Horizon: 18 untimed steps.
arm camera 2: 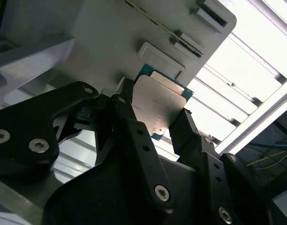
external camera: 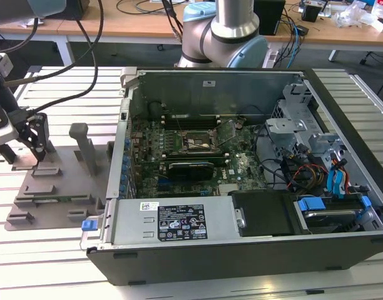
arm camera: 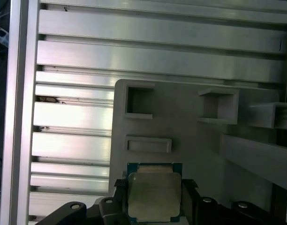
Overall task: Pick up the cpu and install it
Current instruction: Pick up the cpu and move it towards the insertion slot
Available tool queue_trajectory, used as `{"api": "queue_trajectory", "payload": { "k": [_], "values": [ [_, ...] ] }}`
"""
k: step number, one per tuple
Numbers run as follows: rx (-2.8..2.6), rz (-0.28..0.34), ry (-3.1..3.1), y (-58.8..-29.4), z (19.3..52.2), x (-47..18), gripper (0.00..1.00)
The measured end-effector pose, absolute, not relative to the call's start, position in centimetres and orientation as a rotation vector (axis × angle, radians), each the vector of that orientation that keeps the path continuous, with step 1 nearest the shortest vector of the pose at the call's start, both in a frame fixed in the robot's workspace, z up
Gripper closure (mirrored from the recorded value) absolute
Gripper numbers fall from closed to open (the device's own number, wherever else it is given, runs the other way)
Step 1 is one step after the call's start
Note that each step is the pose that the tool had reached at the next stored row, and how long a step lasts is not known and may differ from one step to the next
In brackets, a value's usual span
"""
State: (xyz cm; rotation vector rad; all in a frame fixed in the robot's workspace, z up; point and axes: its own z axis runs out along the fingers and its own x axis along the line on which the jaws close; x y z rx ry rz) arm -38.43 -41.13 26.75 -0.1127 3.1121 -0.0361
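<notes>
I have the fingers (arm camera 2: 185,131) clamped on the cpu (arm camera 2: 157,103): in both wrist views one black finger presses each of two opposite edges, and its silver top shows between them. In the first wrist view the cpu (arm camera: 154,194) shows a thin green rim around the metal lid, with the fingers (arm camera: 189,187) tight against that rim on either side. It sits low over the grey plate (arm camera: 200,150), just beside a small raised block; it is lifted clear of the plate. The plate lies on the slatted metal desk (arm camera: 134,56).

In the exterior view the fingers (external camera: 35,140) hang over the plate (external camera: 60,181) at about nine o'clock from the open case (external camera: 241,250), well apart from it. A grey post (external camera: 85,147) stands on the plate between them. Inside the case, the socket (external camera: 198,144) sits near the board's middle with its frame raised. At twelve o'clock, behind the case, stands the arm (external camera: 232,31).
</notes>
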Motion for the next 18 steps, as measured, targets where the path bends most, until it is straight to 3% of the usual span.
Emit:
{"api": "queue_trajectory", "payload": {
  "k": [18],
  "values": [
    [-0.113,-0.044,3.112,-41.1,29.4,-38.4,0.45]
  ]
}}
